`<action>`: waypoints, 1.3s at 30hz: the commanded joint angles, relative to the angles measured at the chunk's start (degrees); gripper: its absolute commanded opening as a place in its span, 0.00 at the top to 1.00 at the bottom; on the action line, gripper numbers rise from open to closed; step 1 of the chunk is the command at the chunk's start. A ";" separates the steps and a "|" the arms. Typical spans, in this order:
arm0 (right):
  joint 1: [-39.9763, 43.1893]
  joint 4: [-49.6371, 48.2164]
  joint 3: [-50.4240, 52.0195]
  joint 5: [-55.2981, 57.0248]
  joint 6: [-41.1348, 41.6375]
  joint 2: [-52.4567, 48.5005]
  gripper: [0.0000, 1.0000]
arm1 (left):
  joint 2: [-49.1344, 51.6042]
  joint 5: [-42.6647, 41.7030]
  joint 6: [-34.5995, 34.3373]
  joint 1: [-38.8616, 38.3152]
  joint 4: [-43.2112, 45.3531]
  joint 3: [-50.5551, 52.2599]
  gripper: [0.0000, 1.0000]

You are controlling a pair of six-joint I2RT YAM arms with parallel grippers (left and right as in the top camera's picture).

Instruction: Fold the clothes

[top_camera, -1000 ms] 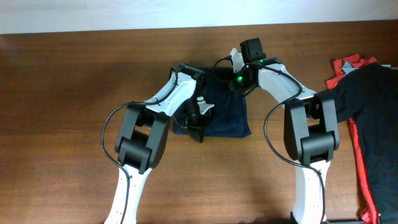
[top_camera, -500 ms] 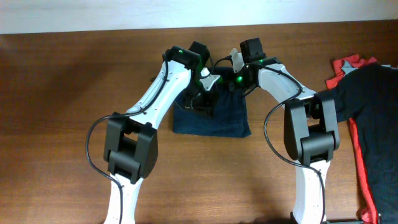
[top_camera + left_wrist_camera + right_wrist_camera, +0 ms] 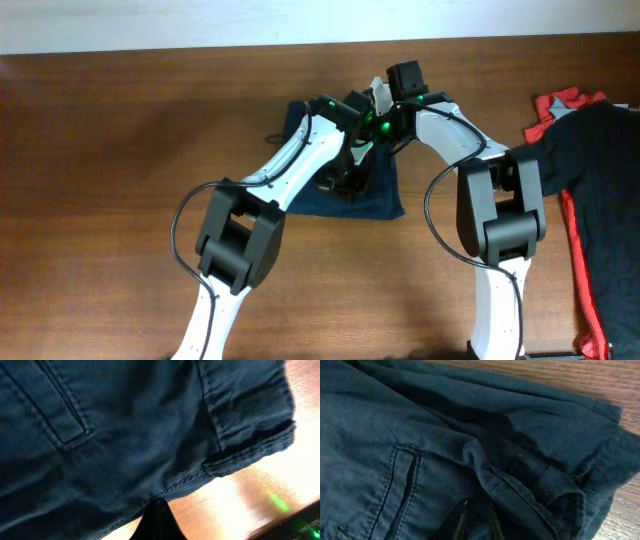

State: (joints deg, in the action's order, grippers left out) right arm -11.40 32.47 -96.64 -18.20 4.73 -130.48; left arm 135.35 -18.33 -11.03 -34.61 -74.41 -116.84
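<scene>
The shorts (image 3: 384,198) lie bunched at the middle of the worktop (image 3: 120,150), towards its far edge, partly hidden under both arms. A second ago your left tool (image 3: 345,178) sat low at the shorts' near-left side. It then lifted over the middle of the shorts, and now it has come across over the cloth, close beside the right tool (image 3: 372,128), which has not moved. I judge the left is bringing a layer over or re-gripping, so the fold is under way rather than finished.

From overhead neither tool's opening can be read. The right wrist view fills that in. Its fingers (image 3: 465,519) stand almost together, and a raised ridge of cloth by the pocket slit runs in between them, so it looks pinched on the shorts. The left wrist view shows both dark fingers, shut together, beneath a hemmed edge, with bare wood beyond. The black shirt (image 3: 590,150) and red garment (image 3: 565,105) lie overlapping at the right.
</scene>
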 commanded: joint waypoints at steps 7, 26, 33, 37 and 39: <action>0.26 0.74 0.83 3.87 0.48 -3.82 0.80 | 1.77 3.80 -3.72 0.55 -0.02 -1.18 1.00; 0.26 0.72 0.83 3.87 0.48 -3.82 0.80 | -8.61 4.63 -6.23 5.73 3.15 6.25 1.00; 0.26 0.70 0.83 3.87 0.48 -3.82 0.80 | -8.59 4.22 -9.60 5.66 18.29 23.39 1.00; 0.26 0.70 0.83 3.87 0.48 -3.82 0.80 | -8.61 2.75 -10.82 6.99 22.25 27.12 1.00; 0.26 0.70 0.83 3.87 0.48 -3.82 0.80 | -8.98 0.33 -10.80 7.45 21.40 26.40 1.00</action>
State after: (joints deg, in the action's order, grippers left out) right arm -11.40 32.49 -96.88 -17.82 4.91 -130.56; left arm 124.99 -16.93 -20.73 -28.10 -52.18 -92.14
